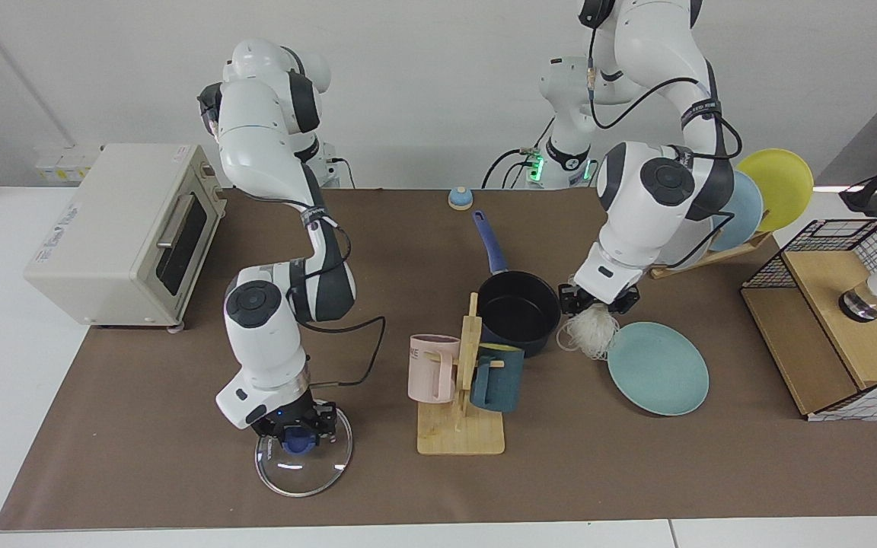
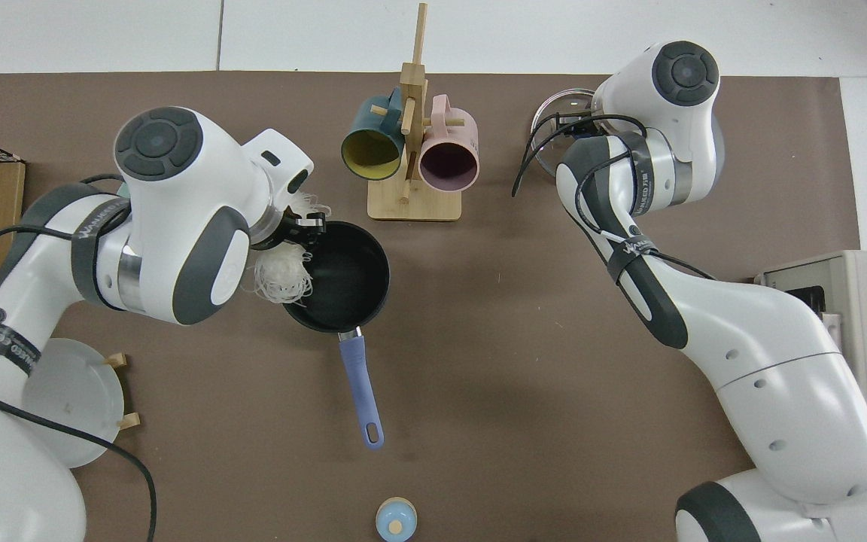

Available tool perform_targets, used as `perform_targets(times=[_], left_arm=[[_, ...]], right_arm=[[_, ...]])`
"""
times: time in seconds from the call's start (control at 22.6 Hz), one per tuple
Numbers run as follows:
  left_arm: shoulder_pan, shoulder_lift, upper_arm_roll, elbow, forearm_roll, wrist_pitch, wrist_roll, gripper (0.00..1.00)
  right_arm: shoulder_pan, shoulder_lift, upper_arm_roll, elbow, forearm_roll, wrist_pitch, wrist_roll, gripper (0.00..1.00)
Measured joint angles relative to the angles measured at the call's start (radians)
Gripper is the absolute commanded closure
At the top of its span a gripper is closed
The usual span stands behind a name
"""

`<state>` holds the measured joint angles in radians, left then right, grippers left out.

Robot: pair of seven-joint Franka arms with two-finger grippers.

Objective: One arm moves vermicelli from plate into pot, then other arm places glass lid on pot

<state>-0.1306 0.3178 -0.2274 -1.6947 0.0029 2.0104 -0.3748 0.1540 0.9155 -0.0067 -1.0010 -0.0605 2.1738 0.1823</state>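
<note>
One wispy whitish vermicelli (image 1: 589, 335) clump dangles from left pincer (image 1: 598, 299).

two mugs (image 1: 432, 367), four plates (image 1: 658, 367), one pot (image 1: 519, 307)

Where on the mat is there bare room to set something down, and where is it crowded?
Free: the wide stretch between the pot handle and the right arm; the front strip between the mug rack and the plate. Crowded: around the pot rim, where the left gripper hangs the vermicelli; the right gripper is on the glass lid.
</note>
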Motion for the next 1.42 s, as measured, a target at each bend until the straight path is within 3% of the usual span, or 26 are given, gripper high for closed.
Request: perform_targets(times=[0.22,0.49,0.53,0.58,0.62,1.15,1.42], left_arm=[[-0.01,-0.012,-0.062,-0.099,0.023,0.11,-0.081,1.0],[-0.009,-0.036,-0.075,-0.2,0.06,0.198,-0.092,1.0],[-0.009,-0.038,-0.074,-0.211,0.061,0.208,-0.092,0.88],[-0.009,-0.041,-0.074,-0.221,0.061,0.218,-0.092,0.33],[-0.009,-0.043,-0.073,-0.229,0.062,0.224,-0.092,0.0],[-0.007,-0.098,-0.071,-0.234,0.062,0.21,-0.152,0.0],[0.008,-0.154,-0.037,-0.186,0.062,0.109,-0.114,0.0]], right_arm=[[0.003,-0.113,0.001,-0.078,0.002,-0.011,0.002,1.0],[0.005,-0.359,0.001,-0.347,0.003,-0.019,0.009,1.0],[0.004,-0.397,0.0,-0.39,0.003,-0.019,0.009,1.0],[0.003,-0.44,0.0,-0.436,0.003,-0.019,0.009,1.0],[0.002,-0.483,0.0,-0.48,0.003,-0.02,0.009,1.0],[-0.006,-0.948,-0.003,-0.895,0.002,-0.151,0.003,1.0],[0.006,-1.039,0.006,-0.96,0.005,-0.223,0.001,1.0]])
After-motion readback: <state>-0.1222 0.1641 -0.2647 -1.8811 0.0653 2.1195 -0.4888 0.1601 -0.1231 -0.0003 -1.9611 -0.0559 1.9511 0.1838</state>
